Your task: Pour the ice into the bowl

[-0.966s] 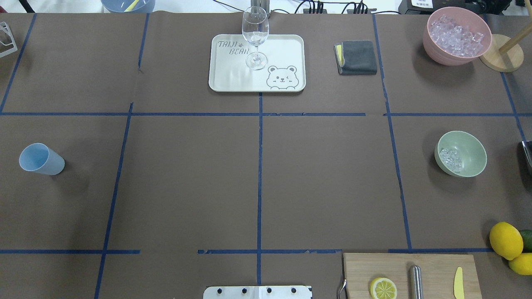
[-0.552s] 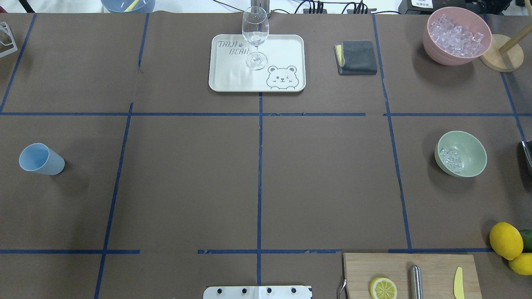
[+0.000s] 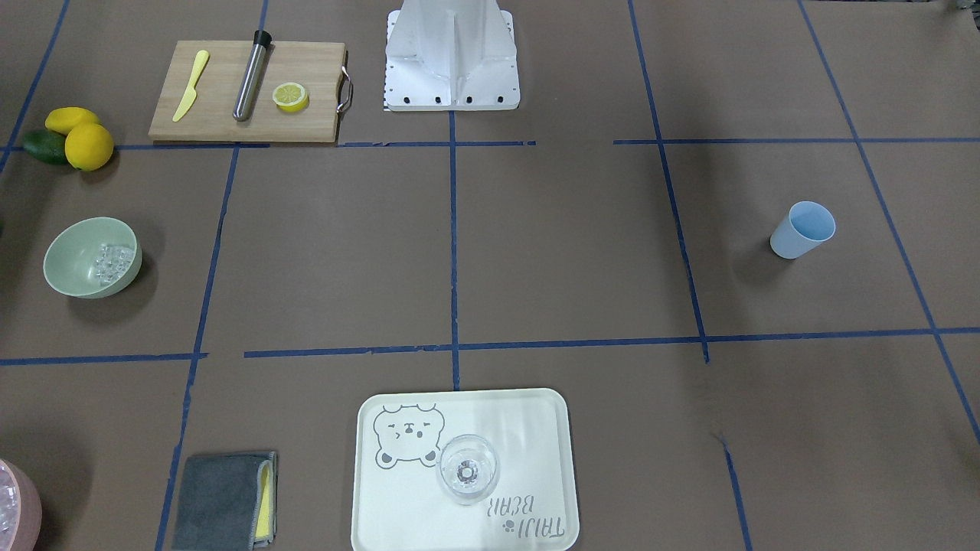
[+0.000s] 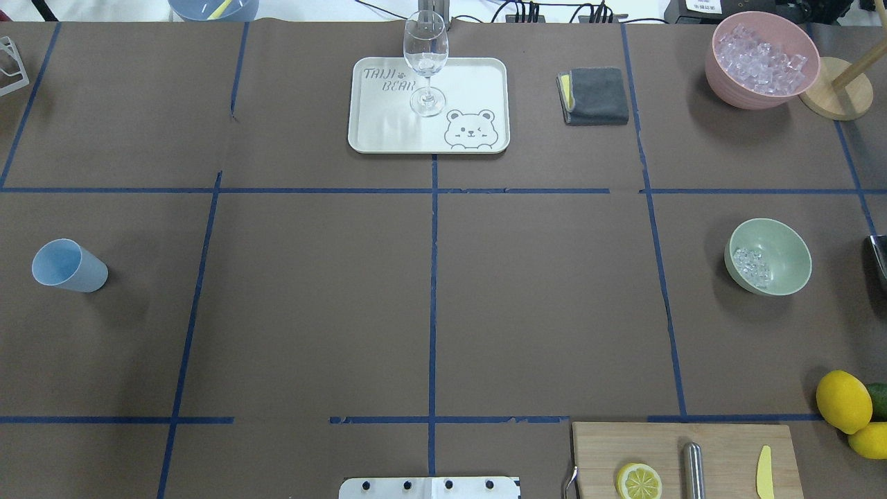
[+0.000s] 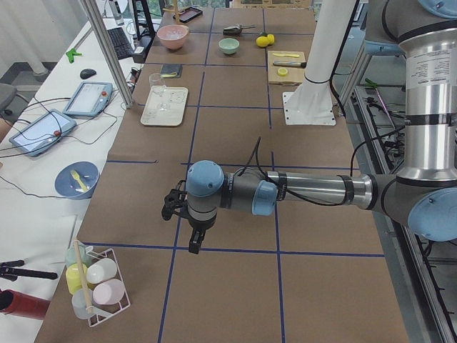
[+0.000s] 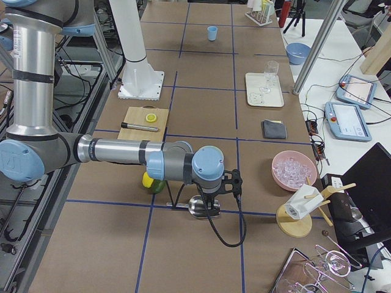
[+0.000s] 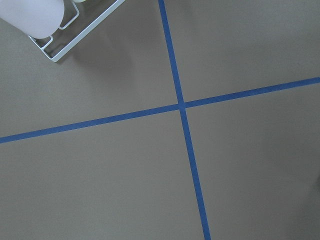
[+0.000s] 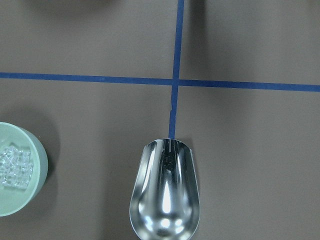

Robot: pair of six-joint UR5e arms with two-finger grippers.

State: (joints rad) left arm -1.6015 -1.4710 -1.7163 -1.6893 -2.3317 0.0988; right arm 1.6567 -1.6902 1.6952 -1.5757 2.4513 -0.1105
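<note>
The sage-green bowl (image 4: 783, 242) stands at the table's right side and holds a small heap of clear ice cubes (image 4: 752, 267). It also shows in the front view (image 3: 73, 260) and at the left edge of the right wrist view (image 8: 22, 200). An empty metal scoop (image 8: 165, 195) lies under the right wrist camera, to the right of the bowl and apart from it. My right gripper (image 6: 215, 195) hangs over the scoop (image 6: 201, 206); it is open. My left gripper (image 5: 193, 241) hovers over bare table far left; it is open.
A pink bowl (image 4: 721, 69) full of ice stands far right. A wine glass (image 4: 425, 62) stands on a white tray (image 4: 388, 135). There are also a light blue cup (image 4: 68, 265), a grey cloth (image 4: 594, 95), a cutting board (image 4: 596, 450) and lemons (image 4: 843, 400).
</note>
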